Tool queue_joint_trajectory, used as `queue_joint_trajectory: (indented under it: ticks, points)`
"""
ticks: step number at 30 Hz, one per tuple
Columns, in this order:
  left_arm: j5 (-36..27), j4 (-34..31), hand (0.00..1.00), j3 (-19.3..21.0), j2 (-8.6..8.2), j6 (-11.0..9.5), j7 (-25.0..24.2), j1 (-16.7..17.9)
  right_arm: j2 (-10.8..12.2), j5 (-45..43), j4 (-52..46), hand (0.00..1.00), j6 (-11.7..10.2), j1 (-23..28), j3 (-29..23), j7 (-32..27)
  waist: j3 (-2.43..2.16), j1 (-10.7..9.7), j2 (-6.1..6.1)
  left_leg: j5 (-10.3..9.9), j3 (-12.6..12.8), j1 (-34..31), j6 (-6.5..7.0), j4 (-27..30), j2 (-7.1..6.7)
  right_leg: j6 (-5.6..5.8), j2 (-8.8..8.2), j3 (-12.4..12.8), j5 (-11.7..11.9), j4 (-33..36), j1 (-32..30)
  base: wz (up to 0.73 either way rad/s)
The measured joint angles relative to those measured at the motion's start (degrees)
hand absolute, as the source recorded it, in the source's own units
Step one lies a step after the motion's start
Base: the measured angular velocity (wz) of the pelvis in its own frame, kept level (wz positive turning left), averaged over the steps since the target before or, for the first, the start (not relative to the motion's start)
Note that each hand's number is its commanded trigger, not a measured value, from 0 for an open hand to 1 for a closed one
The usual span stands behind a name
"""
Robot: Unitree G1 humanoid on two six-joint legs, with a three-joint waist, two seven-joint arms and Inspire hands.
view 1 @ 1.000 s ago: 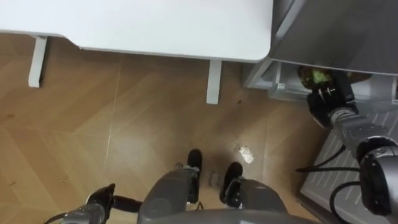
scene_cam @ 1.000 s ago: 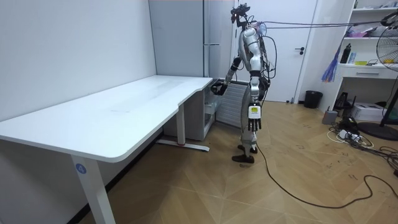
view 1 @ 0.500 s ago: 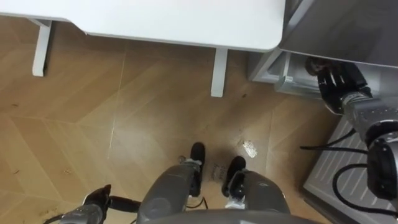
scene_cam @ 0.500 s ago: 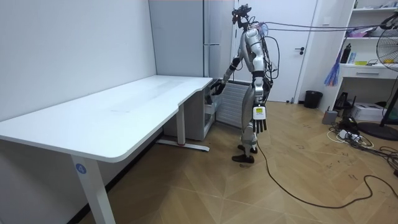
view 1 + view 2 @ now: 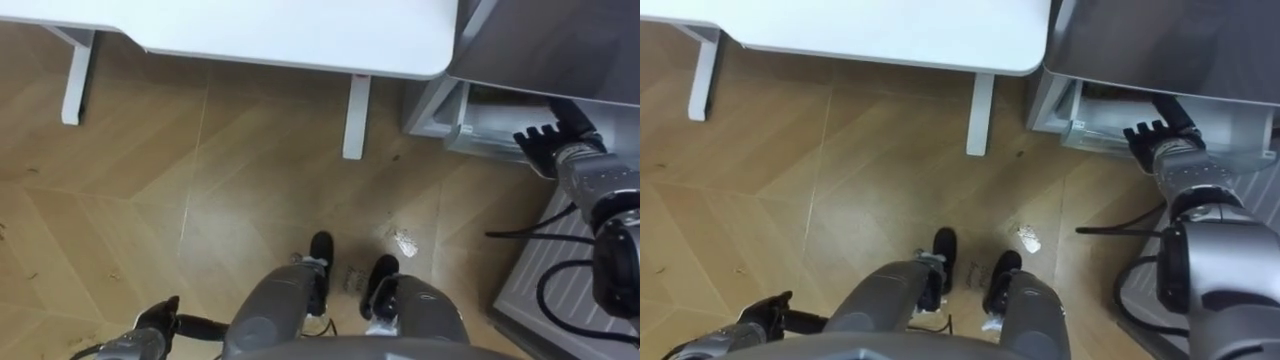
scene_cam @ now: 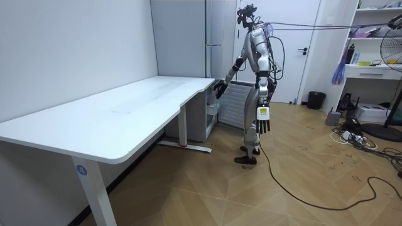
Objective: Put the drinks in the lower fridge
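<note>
Placement looks done: right hand [image 5: 548,143] is spread and empty at the open lower fridge [image 5: 478,124]. Next it must draw clear; left hand [image 6: 263,120] hangs relaxed

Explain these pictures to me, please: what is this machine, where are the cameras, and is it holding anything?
This is a humanoid robot that walks on two legs. Two of the pictures come from cameras in its head, looking down past its own body to the wooden floor. The third is taken from across the room. The robot stands at the end of a white desk, facing a grey fridge whose lower compartment is open. Its right hand is at that compartment's edge, fingers straight, holding nothing. Its left hand hangs open at its side.
</note>
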Motion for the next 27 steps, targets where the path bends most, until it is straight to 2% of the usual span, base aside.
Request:
queue_joint_trajectory:
  ticks: [2, 7, 11, 15, 16, 17, 19, 22, 24, 27]
  points:
    - [0.0, 0.0, 0.00, 0.2, 0.01, 0.0, -0.1, 0.0, 0.0, 0.0, -0.1, 0.00, -0.2, 0.0, 0.0, 0.0, -0.03, 0.1, 0.41, 0.0, 0.3, 0.5, -0.01, 0.0, 0.00, -0.01, -0.02, 0.4, 0.0, 0.2, 0.3, -0.07]
    - [-0.1, 0.0, 0.00, 1.1, 0.09, -1.2, -0.5, 0.0, 0.0, 0.0, -0.1, 0.00, -0.2, 0.8, 0.1, 0.1, -0.03, 0.8, 0.38, 0.0, 1.1, 2.2, -0.02, -0.3, 0.01, 0.03, -0.06, 1.1, -0.4, 0.8, 1.5, -0.02]
    - [-1.3, 0.0, 0.00, 1.3, 0.15, -1.0, -0.5, 0.2, 0.0, -0.2, -0.1, 0.00, 0.0, 3.3, 0.2, 2.1, -0.15, 0.9, 0.27, 0.0, 1.2, 5.0, -0.02, -1.3, -0.02, 0.27, 0.16, 1.1, -0.4, -0.3, 4.3, 0.01]
    - [-1.3, 0.0, 0.00, 3.2, 0.25, -1.1, -0.5, 0.8, 0.0, -0.2, -0.4, 0.00, 0.0, 8.4, 0.0, 6.6, -0.96, -0.4, -0.32, -0.5, 0.5, 7.9, -0.12, -1.7, 0.10, 0.71, 0.86, 0.6, -0.1, -2.9, 8.4, 0.04]
    - [-1.1, -0.1, 0.00, 4.0, 0.25, -1.1, -0.5, 1.2, 0.0, -0.1, -0.7, 0.00, 0.0, 10.4, -0.1, 7.8, -1.45, -0.6, -0.50, -0.8, 0.5, 9.1, -0.19, -1.8, 0.36, 0.79, 1.36, 0.7, 0.4, -4.3, 10.0, -0.05]
    - [-1.1, -0.1, 0.00, 4.2, 0.24, -1.1, -0.5, 1.4, 0.0, -0.2, -0.7, 0.00, -0.1, 11.3, -0.1, 8.3, -1.60, -0.6, -0.58, -1.0, 0.6, 9.7, -0.22, -1.9, 0.51, 0.84, 1.60, 0.8, 0.5, -4.9, 10.9, -0.15]
    - [-1.3, -0.1, 0.00, 5.2, 0.20, -1.2, -0.4, 2.1, 0.2, -0.1, -1.1, 0.00, -0.1, 14.3, -0.1, 9.7, -2.30, -0.8, -0.91, -1.7, 1.0, 12.6, -0.23, -2.7, 1.03, 0.96, 2.52, 1.1, 1.3, -7.5, 14.2, -0.18]
    - [-1.0, -1.1, 0.00, 6.6, -0.52, -1.5, -0.1, 3.1, 0.7, -0.4, -3.7, 0.00, -0.3, 18.3, -1.1, 11.1, -2.62, -1.9, -1.07, -1.9, 1.3, 16.2, -0.30, -4.3, 1.25, 1.27, 3.49, 1.3, 2.4, -11.4, 18.7, -0.06]
    - [-1.1, -2.4, 0.00, 8.0, -1.02, -1.5, 0.0, 4.6, 1.8, -0.4, -5.2, 0.00, -0.5, 21.6, -2.3, 12.1, -2.67, -2.1, -1.21, -2.4, 1.7, 18.6, -0.36, -4.8, 1.35, 1.39, 3.79, 1.6, 2.5, -12.6, 21.0, -0.12]
    - [-1.3, -2.6, 0.00, 8.0, -1.13, -1.5, 0.3, 5.9, 2.9, -1.1, -6.5, 0.00, -0.3, 25.1, -2.2, 12.2, -2.85, -2.1, -1.24, -3.4, 2.2, 20.2, -0.55, -4.4, 1.61, 1.37, 3.97, 2.5, 2.3, -12.4, 22.4, -0.19]
